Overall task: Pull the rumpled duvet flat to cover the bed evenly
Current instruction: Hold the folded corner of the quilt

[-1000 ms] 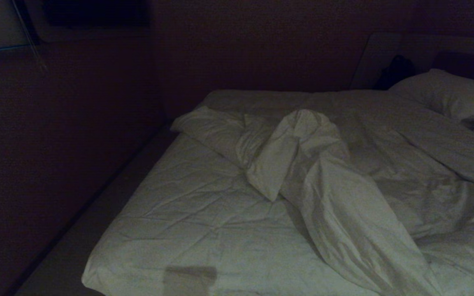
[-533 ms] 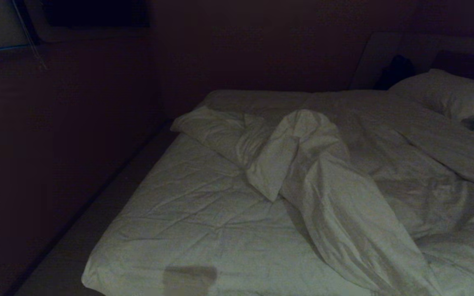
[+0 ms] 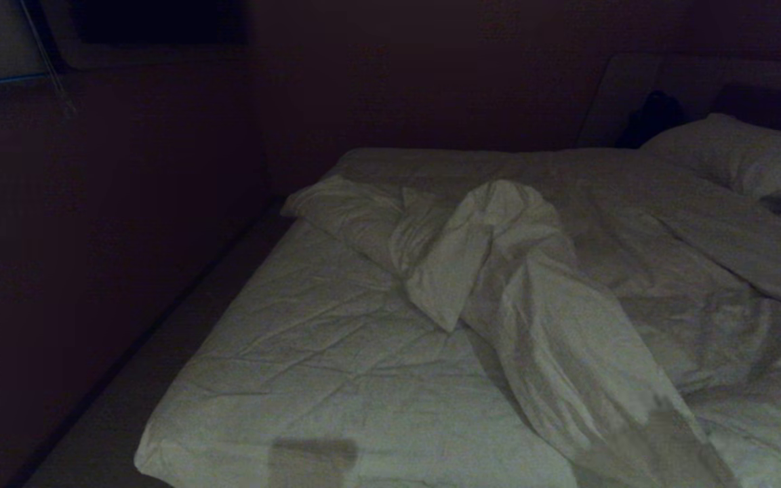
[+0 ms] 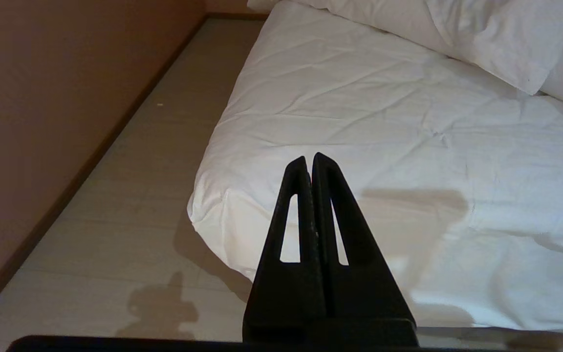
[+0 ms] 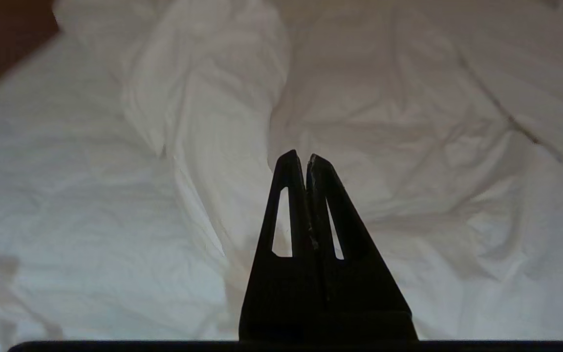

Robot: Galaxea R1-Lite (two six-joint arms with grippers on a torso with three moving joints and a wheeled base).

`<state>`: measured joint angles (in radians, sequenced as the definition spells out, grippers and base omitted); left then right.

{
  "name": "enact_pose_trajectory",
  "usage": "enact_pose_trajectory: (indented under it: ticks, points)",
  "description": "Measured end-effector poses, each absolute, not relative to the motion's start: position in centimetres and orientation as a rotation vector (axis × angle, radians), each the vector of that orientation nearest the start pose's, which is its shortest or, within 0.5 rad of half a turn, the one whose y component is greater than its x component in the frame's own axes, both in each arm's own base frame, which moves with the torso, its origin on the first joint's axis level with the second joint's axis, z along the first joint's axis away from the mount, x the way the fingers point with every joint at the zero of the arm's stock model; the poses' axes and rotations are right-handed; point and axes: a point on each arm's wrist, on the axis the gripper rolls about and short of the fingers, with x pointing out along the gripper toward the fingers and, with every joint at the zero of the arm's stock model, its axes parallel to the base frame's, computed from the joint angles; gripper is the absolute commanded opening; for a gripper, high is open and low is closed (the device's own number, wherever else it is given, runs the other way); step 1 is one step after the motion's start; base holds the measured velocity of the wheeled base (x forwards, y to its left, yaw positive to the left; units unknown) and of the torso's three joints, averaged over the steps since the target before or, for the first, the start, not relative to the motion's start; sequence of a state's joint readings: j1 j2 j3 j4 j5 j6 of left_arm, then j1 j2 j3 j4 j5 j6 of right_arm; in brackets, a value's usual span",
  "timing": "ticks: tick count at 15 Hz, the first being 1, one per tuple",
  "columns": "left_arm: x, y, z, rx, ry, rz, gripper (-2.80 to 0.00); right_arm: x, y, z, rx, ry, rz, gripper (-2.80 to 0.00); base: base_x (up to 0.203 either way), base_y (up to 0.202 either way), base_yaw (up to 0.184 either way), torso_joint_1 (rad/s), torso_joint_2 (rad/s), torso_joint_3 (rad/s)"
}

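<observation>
The bed [image 3: 309, 352] shows its creased white sheet on the near left half. The duvet [image 3: 553, 325] is rumpled: a thick folded ridge runs from the bed's middle down to the near right, and the rest lies wrinkled across the right half. Neither gripper appears in the head view. My left gripper [image 4: 309, 157] is shut and empty, hanging over the bed's near left corner [image 4: 213, 195]. My right gripper [image 5: 301, 156] is shut and empty, above the duvet [image 5: 203, 98] beside the ridge and not touching it.
A pillow [image 3: 743, 156] lies at the far right against the headboard [image 3: 668, 74], with a dark object [image 3: 655, 115] beside it. A wall [image 3: 92, 203] runs along the bed's left side, leaving a narrow strip of floor [image 3: 160, 379].
A grey shadow has come over the duvet's near end at the lower right of the head view. The bedding lies as before.
</observation>
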<state>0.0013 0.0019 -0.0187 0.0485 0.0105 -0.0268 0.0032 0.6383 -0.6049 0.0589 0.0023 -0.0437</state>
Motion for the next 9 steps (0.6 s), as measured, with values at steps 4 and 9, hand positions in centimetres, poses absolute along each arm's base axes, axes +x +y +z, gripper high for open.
enact_pose_trajectory:
  ticks: [4,9]
  points:
    - [-2.4,0.0,7.6,-0.027,0.032,0.012,-2.80,8.8,0.1,24.2,-0.116,0.240,0.032,-2.80,0.000,0.000,0.000,0.000,0.00,0.000]
    - [-2.4,0.0,7.6,-0.027,0.032,0.012,-2.80,14.9,0.6,22.7,-0.190,0.365,0.086,-2.80,0.000,0.000,0.000,0.000,0.00,0.000]
